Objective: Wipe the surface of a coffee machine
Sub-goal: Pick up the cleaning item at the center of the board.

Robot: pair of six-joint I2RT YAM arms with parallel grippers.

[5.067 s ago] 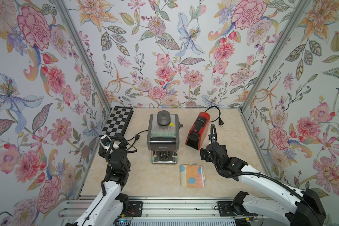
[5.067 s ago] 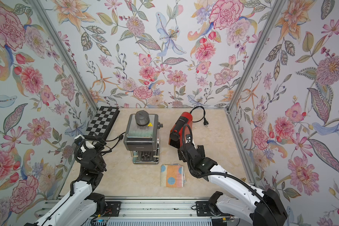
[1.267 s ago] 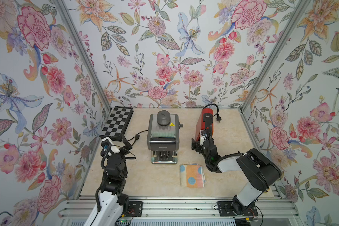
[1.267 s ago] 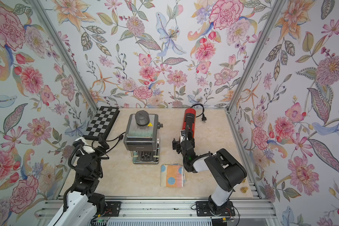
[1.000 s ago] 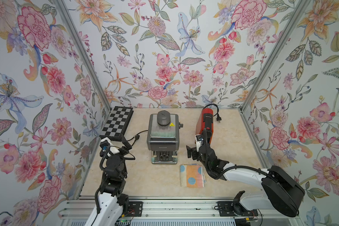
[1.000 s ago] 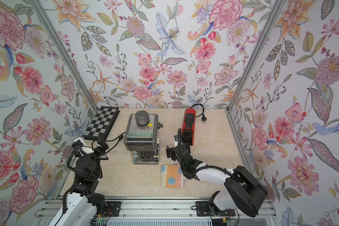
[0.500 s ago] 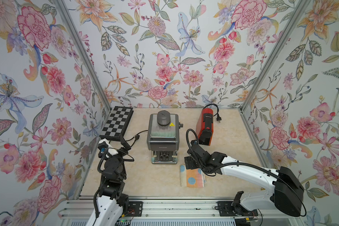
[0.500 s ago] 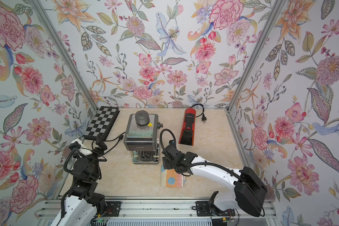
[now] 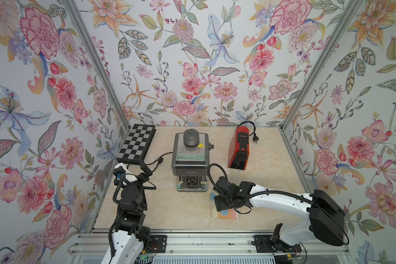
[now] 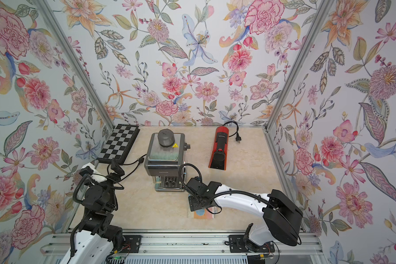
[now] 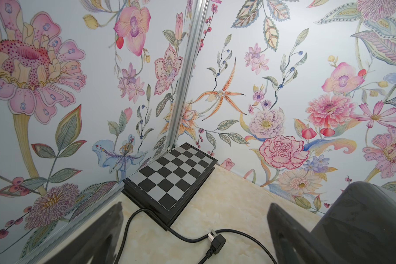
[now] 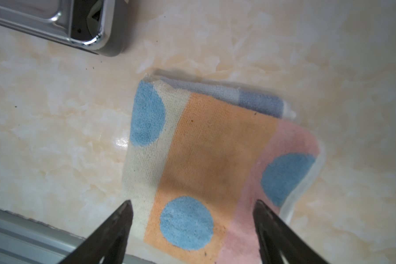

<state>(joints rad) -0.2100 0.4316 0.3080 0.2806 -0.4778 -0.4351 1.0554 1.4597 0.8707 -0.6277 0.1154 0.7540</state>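
Observation:
A grey coffee machine (image 9: 190, 157) (image 10: 166, 157) stands upright mid-table, its chrome base corner (image 12: 82, 27) showing in the right wrist view. A red capsule coffee machine (image 9: 239, 148) (image 10: 218, 148) stands at the back right. In front of the grey machine a folded cloth (image 9: 226, 213) (image 10: 202, 213) (image 12: 215, 160), orange, pink and cream with blue dots, lies flat on the table. My right gripper (image 9: 223, 203) (image 10: 198, 203) (image 12: 193, 202) hangs low over it, open, a finger on each side of the cloth's near part. My left gripper (image 9: 144, 166) (image 10: 116, 168) (image 11: 195, 205) is open and empty at the left, facing the back corner.
A chessboard (image 9: 136, 145) (image 11: 172, 178) lies in the back left corner. The grey machine's black cord and plug (image 9: 157, 161) (image 11: 215, 243) trail across the table in front of my left gripper. The red machine's cord (image 9: 252, 132) curls behind it. Floral walls close three sides; a metal rail (image 9: 192, 242) runs along the front.
My right gripper has swung from beside the red machine forward and down over the cloth, its jaws narrowing a little. The left arm has shifted slightly.

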